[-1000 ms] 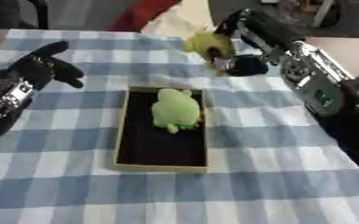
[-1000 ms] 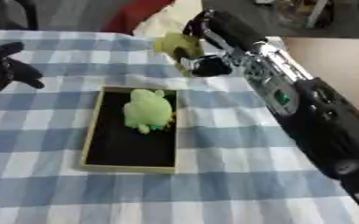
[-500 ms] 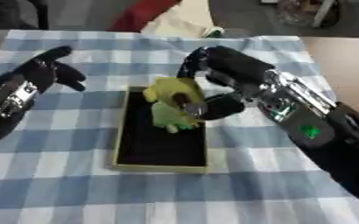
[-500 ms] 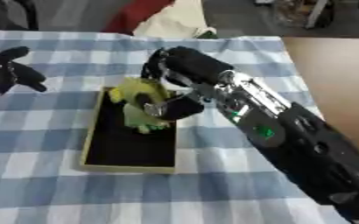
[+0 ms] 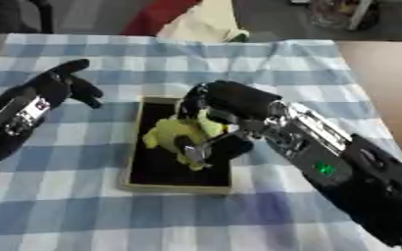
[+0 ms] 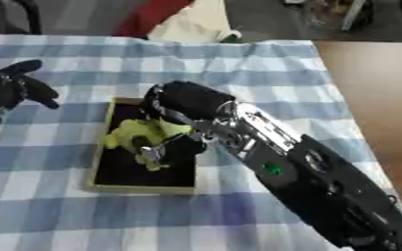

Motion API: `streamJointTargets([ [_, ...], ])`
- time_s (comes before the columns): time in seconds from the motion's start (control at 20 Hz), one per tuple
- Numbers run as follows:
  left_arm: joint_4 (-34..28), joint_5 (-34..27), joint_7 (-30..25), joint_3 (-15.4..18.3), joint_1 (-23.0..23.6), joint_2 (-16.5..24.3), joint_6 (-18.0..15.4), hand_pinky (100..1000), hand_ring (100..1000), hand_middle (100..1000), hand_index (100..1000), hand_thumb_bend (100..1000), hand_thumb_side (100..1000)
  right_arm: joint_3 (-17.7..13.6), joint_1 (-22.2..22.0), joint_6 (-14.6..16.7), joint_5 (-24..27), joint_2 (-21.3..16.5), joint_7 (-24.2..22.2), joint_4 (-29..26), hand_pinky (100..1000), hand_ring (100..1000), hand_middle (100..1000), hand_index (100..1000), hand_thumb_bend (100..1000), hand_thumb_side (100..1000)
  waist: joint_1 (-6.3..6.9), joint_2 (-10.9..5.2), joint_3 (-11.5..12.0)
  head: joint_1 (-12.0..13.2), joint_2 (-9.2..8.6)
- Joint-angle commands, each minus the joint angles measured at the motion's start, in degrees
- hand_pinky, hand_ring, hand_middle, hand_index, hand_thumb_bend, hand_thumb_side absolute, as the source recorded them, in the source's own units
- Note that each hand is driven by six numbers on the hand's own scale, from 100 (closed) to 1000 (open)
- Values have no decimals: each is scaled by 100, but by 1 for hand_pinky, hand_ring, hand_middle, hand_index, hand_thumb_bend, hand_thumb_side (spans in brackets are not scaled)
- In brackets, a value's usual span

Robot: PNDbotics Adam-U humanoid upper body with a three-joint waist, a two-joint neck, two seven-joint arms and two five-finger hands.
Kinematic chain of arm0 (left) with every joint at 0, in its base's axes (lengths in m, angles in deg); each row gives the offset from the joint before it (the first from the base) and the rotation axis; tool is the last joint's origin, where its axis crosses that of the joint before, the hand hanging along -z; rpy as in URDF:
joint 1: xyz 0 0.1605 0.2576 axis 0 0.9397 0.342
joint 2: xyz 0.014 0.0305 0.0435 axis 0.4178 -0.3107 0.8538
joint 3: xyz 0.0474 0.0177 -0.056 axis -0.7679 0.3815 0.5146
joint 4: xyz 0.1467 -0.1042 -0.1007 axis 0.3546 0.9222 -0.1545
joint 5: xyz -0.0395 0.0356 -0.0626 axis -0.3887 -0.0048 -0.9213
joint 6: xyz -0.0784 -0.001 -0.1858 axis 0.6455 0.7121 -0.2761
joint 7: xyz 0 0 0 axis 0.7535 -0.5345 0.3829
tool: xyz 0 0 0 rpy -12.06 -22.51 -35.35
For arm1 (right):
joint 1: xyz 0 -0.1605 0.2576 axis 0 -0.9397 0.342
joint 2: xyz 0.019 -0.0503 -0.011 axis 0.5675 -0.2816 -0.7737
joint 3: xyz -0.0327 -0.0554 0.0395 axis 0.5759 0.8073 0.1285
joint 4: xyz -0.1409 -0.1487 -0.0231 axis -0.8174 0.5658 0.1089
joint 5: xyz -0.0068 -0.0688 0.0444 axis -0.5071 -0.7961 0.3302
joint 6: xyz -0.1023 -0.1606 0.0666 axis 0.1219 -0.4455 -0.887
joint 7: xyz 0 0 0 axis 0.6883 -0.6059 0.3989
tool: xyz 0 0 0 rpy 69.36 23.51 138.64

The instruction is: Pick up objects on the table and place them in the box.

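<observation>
The box point(image 5: 168, 186) is a shallow black tray with a tan rim, in the middle of the checked cloth. My right hand point(image 5: 237, 102) reaches in from the right and hangs over the box, its fingers and thumb curled round a yellow-green soft toy point(image 5: 172, 135). The toy sits low inside the box. The hand and this toy hide most of the box's middle, so I cannot make out the green toy seen there earlier. My left hand point(image 5: 60, 84) is open at the left, fingers spread, above the cloth and apart from the box.
A blue and white checked cloth point(image 5: 290, 63) covers the table. Bare brown tabletop point(image 5: 385, 73) shows at the right. A white and red bundle of fabric point(image 5: 197, 22) lies at the far edge.
My right hand has carried the yellow-green toy from the far side of the table down into the box. The left hand has stayed about where it was.
</observation>
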Motion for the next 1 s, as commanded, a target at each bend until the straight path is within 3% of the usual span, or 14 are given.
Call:
streamJointTargets([
  [0.05, -62, 9, -54, -11, -93, 49, -17, 1000, 707, 700, 1000, 100, 980, -109, 52, 9, -295, 82, -24, 203, 772, 628, 534, 618, 138, 586, 35, -93, 7, -18, -36],
  [0.2, -57, 20, -85, -27, -88, 50, -24, 1000, 709, 702, 1000, 100, 984, -167, 68, -45, -558, 110, 135, 310, 798, 700, 704, 845, 208, 654, 39, -93, 3, -16, -33],
  [0.4, -53, 26, -108, -28, -89, 39, -28, 1000, 710, 703, 1000, 100, 983, -226, 50, -165, -902, 112, 381, 292, 839, 791, 878, 964, 292, 706, 41, -90, -9, -5, -33],
  [0.7, -57, 31, -117, -17, -71, 41, -34, 1000, 711, 704, 1000, 100, 981, -386, -1, -263, -1091, -79, 502, -56, 853, 809, 921, 971, 308, 705, 50, -94, -43, 15, -31],
  [1.0, -70, -5, -44, 40, -31, 40, -29, 1000, 711, 703, 1000, 100, 973, -1019, -180, -604, -682, -639, 853, -811, 849, 782, 866, 937, 242, 661, 59, -111, -143, 93, -24],
])
